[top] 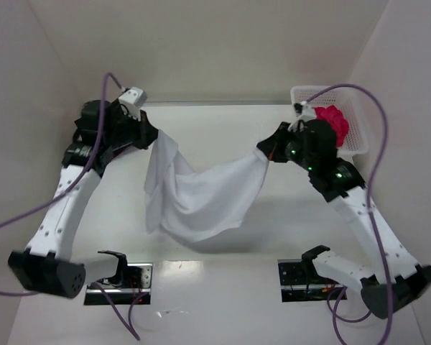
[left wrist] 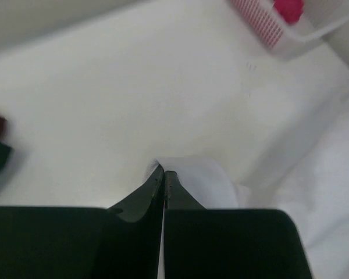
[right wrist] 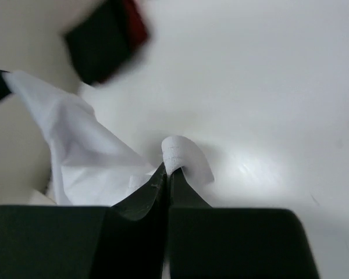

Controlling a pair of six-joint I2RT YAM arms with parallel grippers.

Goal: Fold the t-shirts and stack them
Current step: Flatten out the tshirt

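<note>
My left tool point(top: 153, 136) and right tool point(top: 263, 151) both clamp the white t-shirt point(top: 201, 198) sagging between them, perhaps brushing the desk point(top: 223, 126).

Left arm point(top: 72, 208) reaching far left, left hand point(top: 154, 136) clamped tight, right arm point(top: 366, 223) reaching far right, right hand point(top: 263, 149) clamped tight, hands well apart

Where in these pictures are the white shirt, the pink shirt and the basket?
white shirt point(top: 201, 198): overhead view, middle of the hanging cloth.
pink shirt point(top: 333, 118): overhead view, top of the crumpled bundle.
basket point(top: 356, 136): overhead view, its right wall.
</note>
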